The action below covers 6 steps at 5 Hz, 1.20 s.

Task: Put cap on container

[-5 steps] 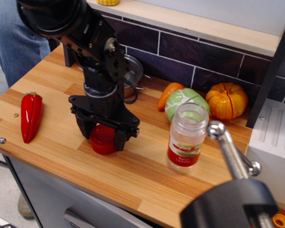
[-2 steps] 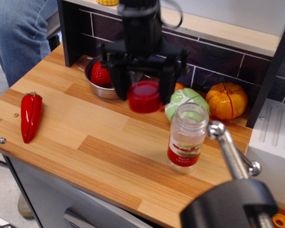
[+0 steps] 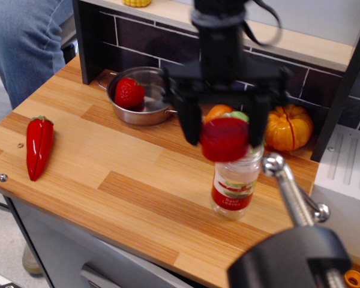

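Observation:
The red ribbed cap (image 3: 224, 139) hangs between my gripper's (image 3: 223, 127) two dark fingers, which are shut on it. It sits just above and slightly in front of the neck of the clear spice jar (image 3: 233, 182), which stands upright on the wooden counter with its red-and-white label low down. The cap hides the jar's mouth, so I cannot tell whether they touch. The arm reaches down from above the jar.
A steel pan (image 3: 141, 109) holding a red strawberry (image 3: 129, 92) stands at the back left. A red chili pepper (image 3: 38, 146) lies at the left edge. An orange pumpkin (image 3: 287, 127) and other vegetables sit behind the jar. A metal clamp (image 3: 297, 210) fills the lower right.
My gripper lifted the cap off the counter, carried it up and to the right, and now holds it over the jar. The pan and strawberry have come into view.

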Motion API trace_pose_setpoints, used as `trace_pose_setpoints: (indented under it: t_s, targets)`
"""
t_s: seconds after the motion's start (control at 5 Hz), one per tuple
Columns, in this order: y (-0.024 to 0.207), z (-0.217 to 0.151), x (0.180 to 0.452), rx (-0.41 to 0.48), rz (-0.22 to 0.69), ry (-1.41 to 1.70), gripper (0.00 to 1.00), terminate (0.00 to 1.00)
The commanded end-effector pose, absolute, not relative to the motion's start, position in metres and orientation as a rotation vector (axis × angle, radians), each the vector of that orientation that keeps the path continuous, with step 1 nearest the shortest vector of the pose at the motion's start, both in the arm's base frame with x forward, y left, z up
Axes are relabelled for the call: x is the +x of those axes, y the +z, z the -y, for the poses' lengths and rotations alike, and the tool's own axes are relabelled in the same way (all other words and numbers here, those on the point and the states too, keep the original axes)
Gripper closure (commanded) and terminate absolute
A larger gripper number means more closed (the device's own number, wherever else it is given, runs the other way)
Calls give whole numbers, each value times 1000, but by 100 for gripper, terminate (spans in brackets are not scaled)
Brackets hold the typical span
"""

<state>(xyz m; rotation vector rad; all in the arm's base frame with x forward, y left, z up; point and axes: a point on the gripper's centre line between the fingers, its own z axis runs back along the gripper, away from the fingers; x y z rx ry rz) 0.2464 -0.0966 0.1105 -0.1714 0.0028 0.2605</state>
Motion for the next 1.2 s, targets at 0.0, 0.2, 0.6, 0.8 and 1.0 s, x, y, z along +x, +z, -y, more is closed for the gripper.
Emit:
trace_pose_setpoints:
  t_s: [0.0, 0.2, 0.6, 0.8, 1.0]
  targets:
    - [116, 123, 261, -200, 114, 317, 100, 0]
    - [129, 118, 274, -197, 80, 328, 100, 0]
    - [145, 112, 289, -167, 58, 377, 100, 0]
    - [136, 106, 287, -112, 64, 357, 100, 0]
    - [118, 109, 283, -77, 83, 340, 100, 0]
